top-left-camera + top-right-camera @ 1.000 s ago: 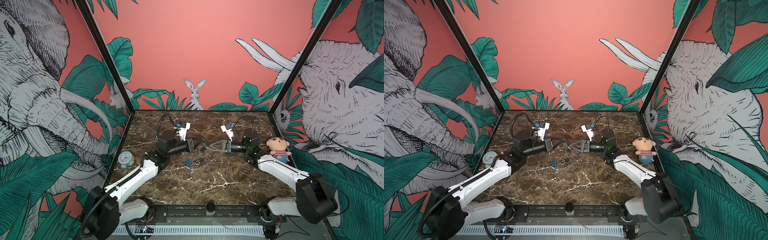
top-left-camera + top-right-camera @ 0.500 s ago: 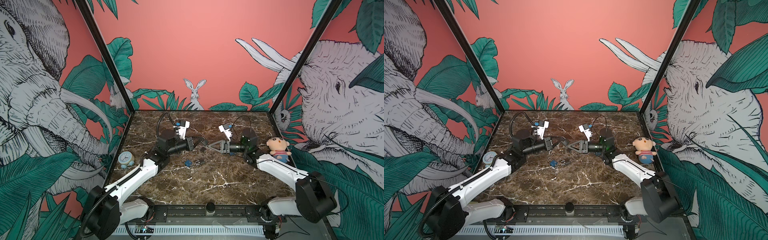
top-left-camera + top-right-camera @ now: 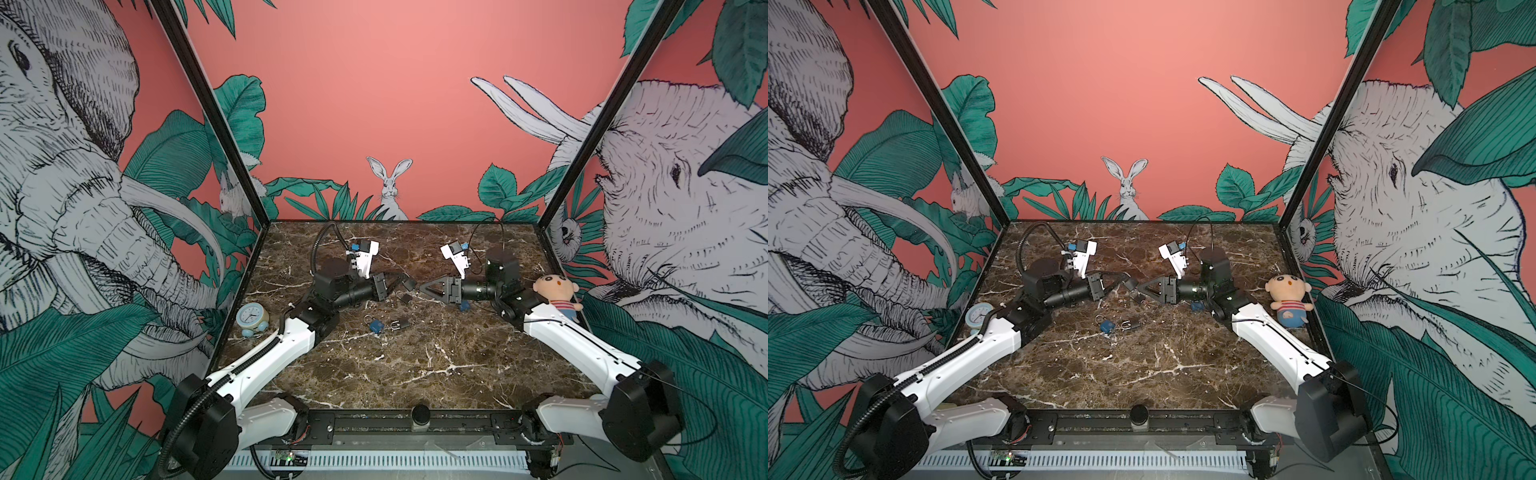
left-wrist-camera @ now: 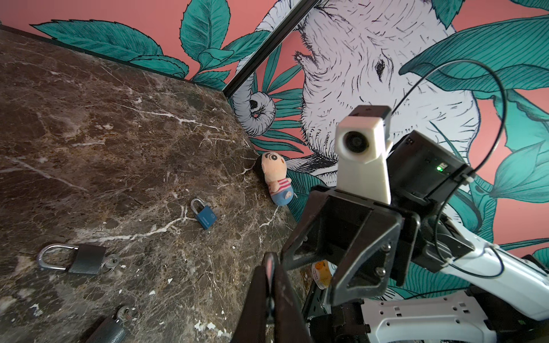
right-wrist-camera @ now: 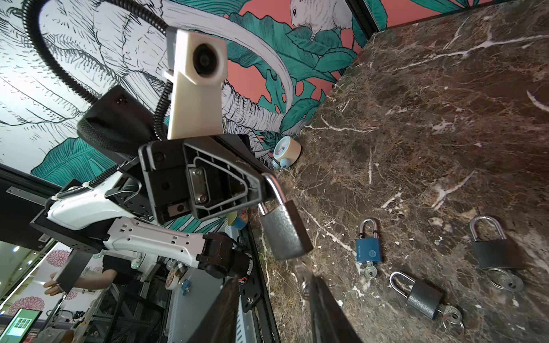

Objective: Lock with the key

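Note:
A grey padlock (image 5: pixel 285 234) hangs in the air by its shackle, pinched in my left gripper (image 5: pixel 264 190), which is shut on it. In both top views it shows as a dark block (image 3: pixel 409 284) (image 3: pixel 1131 284) between the two grippers. A blurred key (image 5: pixel 301 274) with a ring sticks out under the padlock's body. My right gripper (image 5: pixel 274 279) faces the padlock with its jaws apart. The key lies close to one finger (image 5: pixel 323 308); I cannot tell whether they touch. In the left wrist view my left fingers (image 4: pixel 279 285) are pressed together.
On the marble lie a blue padlock (image 5: pixel 368 249), a grey one (image 5: pixel 423 297) and a black one (image 5: pixel 496 251), each with keys. Another blue padlock (image 4: pixel 205 215) sits under the right arm. A clock (image 3: pixel 252 318) stands by the left wall, a plush doll (image 3: pixel 557 293) by the right.
Both grippers have risen slightly while staying tip to tip. The right gripper's jaws stand a little wider than before.

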{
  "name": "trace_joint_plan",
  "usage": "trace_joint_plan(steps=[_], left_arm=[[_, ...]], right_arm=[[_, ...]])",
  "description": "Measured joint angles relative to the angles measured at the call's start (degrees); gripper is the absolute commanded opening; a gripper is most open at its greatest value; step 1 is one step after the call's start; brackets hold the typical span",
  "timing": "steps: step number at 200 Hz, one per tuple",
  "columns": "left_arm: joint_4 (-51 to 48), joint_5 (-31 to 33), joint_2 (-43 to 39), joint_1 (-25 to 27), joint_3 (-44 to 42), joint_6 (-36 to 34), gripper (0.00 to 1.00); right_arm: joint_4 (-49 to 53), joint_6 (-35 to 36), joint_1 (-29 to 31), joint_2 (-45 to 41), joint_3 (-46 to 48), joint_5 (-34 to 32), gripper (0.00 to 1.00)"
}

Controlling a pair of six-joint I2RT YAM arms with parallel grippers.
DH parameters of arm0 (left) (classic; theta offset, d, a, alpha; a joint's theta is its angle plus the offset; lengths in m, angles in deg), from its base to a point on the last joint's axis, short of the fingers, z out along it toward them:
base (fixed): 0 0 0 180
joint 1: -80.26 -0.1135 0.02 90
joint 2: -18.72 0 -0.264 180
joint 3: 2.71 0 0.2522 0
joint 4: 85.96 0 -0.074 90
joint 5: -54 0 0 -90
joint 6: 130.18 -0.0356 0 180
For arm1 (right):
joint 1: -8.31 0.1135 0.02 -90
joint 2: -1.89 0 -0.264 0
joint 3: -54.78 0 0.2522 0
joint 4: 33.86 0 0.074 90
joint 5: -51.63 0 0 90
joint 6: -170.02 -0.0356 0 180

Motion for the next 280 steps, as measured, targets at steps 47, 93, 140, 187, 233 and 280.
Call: trace_joint_plan(steps=[47, 93, 140, 187, 233, 280], left_arm=[[1.0, -0.5, 0.5, 0.0, 0.8, 1.0, 0.0], [3.1, -0.7, 2.0, 0.0, 0.9, 2.5, 0.0], [4.4, -1.0, 2.1, 0.0, 0.9, 3.3, 0.0], [4.8, -1.0, 2.1, -0.2, 0.9, 3.4, 0.0], [4.6, -2.6, 2.1, -1.6, 0.9, 3.5, 0.0], [4.3, -6.8, 1.4, -3.9, 0.9, 4.5, 0.0]], right_arm=[[-1.3, -1.2, 0.3, 1.8, 0.0, 0.4, 0.39], [-2.6, -2.0, 1.0, 2.0, 0.0, 0.7, 0.29], [-3.0, -2.6, 1.0, 2.4, 0.0, 0.5, 0.07], [-4.2, -3.5, 1.0, 2.4, 0.2, 1.6, 0.0], [-8.4, -5.0, 0.6, 2.4, 2.4, 2.4, 0.0], [-14.3, -8.5, -0.4, 0.9, 5.9, 3.7, 0.0]])
